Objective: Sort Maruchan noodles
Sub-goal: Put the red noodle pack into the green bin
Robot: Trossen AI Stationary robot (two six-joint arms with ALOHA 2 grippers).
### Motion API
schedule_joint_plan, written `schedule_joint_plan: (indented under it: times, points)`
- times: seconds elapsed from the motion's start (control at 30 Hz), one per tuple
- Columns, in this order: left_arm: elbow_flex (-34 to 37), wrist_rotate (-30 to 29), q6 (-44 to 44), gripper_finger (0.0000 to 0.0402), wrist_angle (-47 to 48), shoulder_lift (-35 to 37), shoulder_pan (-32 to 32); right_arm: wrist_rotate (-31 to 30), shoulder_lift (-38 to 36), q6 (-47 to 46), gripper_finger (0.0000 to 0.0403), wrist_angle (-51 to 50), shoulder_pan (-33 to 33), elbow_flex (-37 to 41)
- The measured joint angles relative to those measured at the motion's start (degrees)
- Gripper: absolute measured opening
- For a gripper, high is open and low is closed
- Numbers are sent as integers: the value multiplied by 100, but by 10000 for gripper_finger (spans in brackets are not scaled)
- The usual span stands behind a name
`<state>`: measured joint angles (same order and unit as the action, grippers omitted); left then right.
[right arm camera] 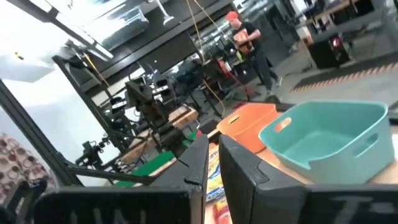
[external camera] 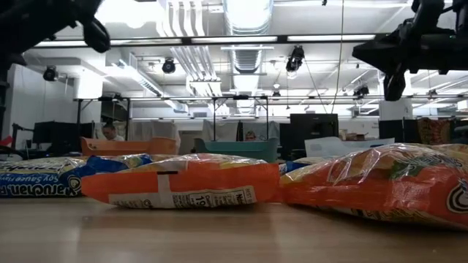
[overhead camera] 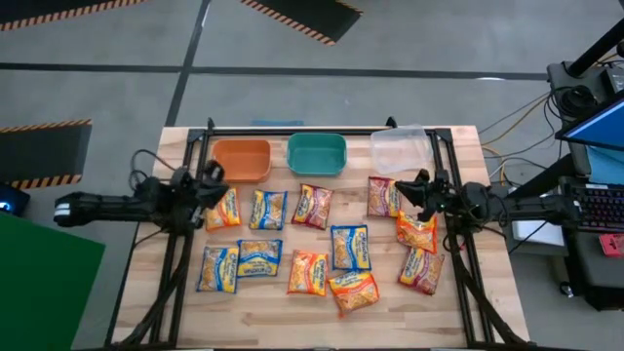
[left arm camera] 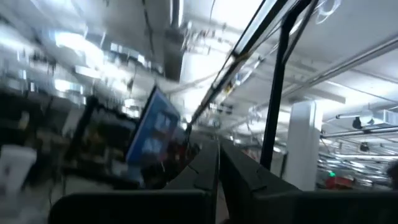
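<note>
You get readable print only in the low view, and little of it. On the blue packet (external camera: 40, 177) at the left edge, the wrapper lies inverted toward you: an upside-down white line reads roughly "Soy Sauce Flavor", and under it larger inverted letters look like part of "Maruchan". Both are partly cut off by the picture's edge. On the orange packet (external camera: 183, 184) in the near middle, a white back panel carries a large "19" or "1 9" and rows of small print too fine to read. In the high view the packets' fronts show yellow and blue artwork, but no lettering resolves. The wrist views give you no legible text.
</note>
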<state>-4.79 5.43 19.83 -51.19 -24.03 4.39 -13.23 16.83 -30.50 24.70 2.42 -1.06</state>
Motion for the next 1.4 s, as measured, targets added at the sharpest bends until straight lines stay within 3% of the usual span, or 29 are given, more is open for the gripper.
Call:
schedule_joint_plan:
  times: [0.2,0.47,0.6,0.93,1.1,1.23,1.4]
  points:
    - [-612,-6,491,0,-174,-1599,-372,-46,800,49,29,338,23,-66]
    - [-888,-93,471,0,-2334,-3810,-1161,-31,1594,-291,29,-721,183,-382]
    - [-902,26,609,0,-2962,-4462,-1249,-12,1860,-225,29,-886,193,-559]
    - [-929,67,1023,0,-3026,-5110,-1232,175,2694,412,29,-1103,202,-1480]
    - [-1192,83,547,0,-3022,-5286,-1197,179,3170,516,29,-1773,201,-1941]
    - [-1360,577,442,0,-2930,-5301,-1129,172,3547,724,29,-2377,201,-2347]
    - [-1503,629,376,0,-2939,-5257,-1131,231,3888,746,29,-2798,199,-2700]
